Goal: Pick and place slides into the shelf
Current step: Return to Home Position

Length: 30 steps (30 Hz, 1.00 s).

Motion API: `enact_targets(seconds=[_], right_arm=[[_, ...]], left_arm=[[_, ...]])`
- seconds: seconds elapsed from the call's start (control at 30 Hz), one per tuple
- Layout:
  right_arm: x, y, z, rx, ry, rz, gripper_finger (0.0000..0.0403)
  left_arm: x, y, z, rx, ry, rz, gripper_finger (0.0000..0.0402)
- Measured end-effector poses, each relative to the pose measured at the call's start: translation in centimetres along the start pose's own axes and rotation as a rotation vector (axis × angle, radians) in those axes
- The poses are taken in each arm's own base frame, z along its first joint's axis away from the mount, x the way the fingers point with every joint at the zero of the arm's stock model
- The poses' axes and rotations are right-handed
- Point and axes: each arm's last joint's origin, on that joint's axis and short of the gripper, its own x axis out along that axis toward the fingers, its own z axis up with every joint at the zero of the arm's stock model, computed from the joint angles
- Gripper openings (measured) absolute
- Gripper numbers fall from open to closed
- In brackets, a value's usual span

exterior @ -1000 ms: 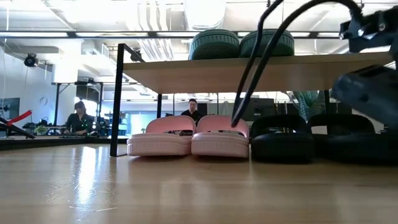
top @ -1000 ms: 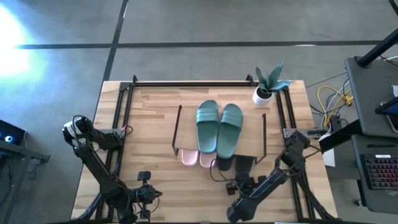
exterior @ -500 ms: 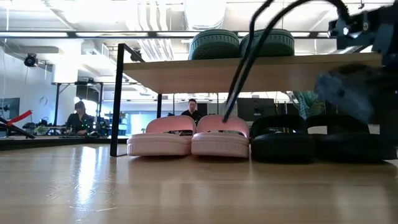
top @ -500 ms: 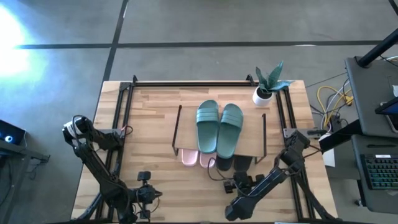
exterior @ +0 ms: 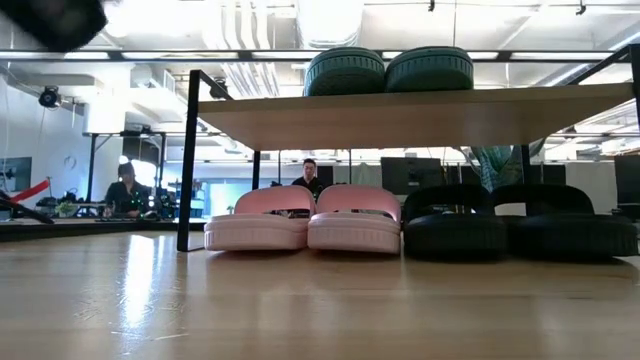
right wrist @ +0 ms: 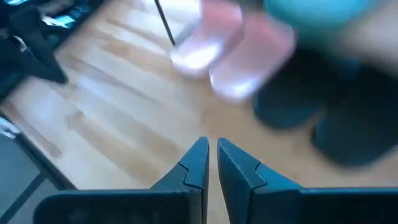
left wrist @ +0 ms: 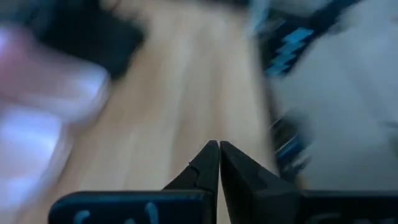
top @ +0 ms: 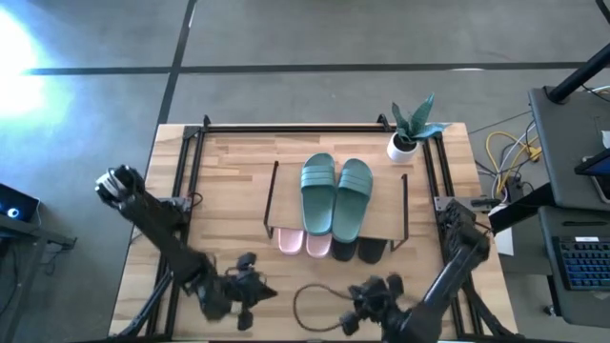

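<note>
We found all six slides housed, well ahead of both pincers. The two teal-green rubbery one-strap slides (top: 317,193) lay side by side on top of the small low shelf (top: 286,205), a light-wood board on thin black metal end frames. Under that board, on the broad light-wood bench (top: 229,191), stood the two pale pink rubbery slides (exterior: 258,222). Just beside them stood the two black rubbery slides (exterior: 453,228).

We judged the slides light, soft and grippy, and apt to bend. They seemed best taken by the strap or across the edge of the sole.

The left pincer (left wrist: 217,149) had its fingers pressed together, holding nothing. The right pincer (right wrist: 211,149) showed only a thin slit between its tips and was empty too. Both arms lay folded low, elbows out at the bench's sides and forearms slanting inward. The pincers were apart from each other and clear of the shelf.
</note>
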Motion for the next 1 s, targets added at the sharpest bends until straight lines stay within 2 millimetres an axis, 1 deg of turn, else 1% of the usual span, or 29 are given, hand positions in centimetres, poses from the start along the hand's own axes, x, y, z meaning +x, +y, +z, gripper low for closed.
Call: enact_targets(seconds=[0.07,0.17,0.23,0.3,0.37,0.43,0.5,0.53,0.6,0.7,0.87,0.93,1.0], right_arm=[[-0.6,0.0,3.0,-0.061,0.009,0.027,0.0027],[-0.6,0.1,6.2,-0.113,0.011,0.088,0.0027],[-0.3,0.2,7.3,-0.131,-0.007,0.156,0.0027],[0.6,0.1,7.5,-0.14,-0.026,0.208,0.0026],[2.1,-0.1,6.6,-0.121,-0.033,0.252,0.0026],[3.6,-0.7,5.3,-0.099,-0.039,0.3,0.0026],[4.4,-1.7,5.1,-0.071,-0.046,0.353,0.0026],[4.6,-2.4,5.3,-0.054,-0.053,0.373,0.0026],[4.9,-4.0,6.4,-0.022,-0.07,0.4,0.0026],[5.9,-6.9,8.3,-0.027,-0.106,0.391,0.0026],[6.6,-12.0,12.6,-0.024,-0.131,0.427,0.0026],[7.0,-14.1,13.7,-0.057,-0.129,0.453,0.0026],[7.0,-16.0,14.8,-0.081,-0.161,0.476,0.0026]], left_arm=[[-0.4,0.4,3.3,0.052,-0.076,-0.14,0.0],[-1.4,1.6,8.2,0.109,-0.223,-0.423,0.0],[-2.1,2.9,10.7,0.11,-0.316,-0.529,0.0],[-2.6,4.2,12.2,0.1,-0.367,-0.541,0.0],[-3.0,5.2,12.9,0.091,-0.389,-0.521,0.0],[-3.5,5.7,13.0,0.089,-0.4,-0.522,0.0],[-4.2,6.0,13.0,0.095,-0.412,-0.529,0.0],[-4.7,6.1,13.0,0.098,-0.424,-0.534,0.0],[-5.7,6.7,13.1,0.102,-0.459,-0.523,0.0],[-7.0,8.0,13.2,0.078,-0.52,-0.453,0.0],[-8.6,11.1,12.9,0.048,-0.602,-0.317,0.0],[-8.8,12.6,12.7,0.029,-0.63,-0.244,0.0],[-9.1,14.1,12.8,0.009,-0.662,-0.163,0.0]])
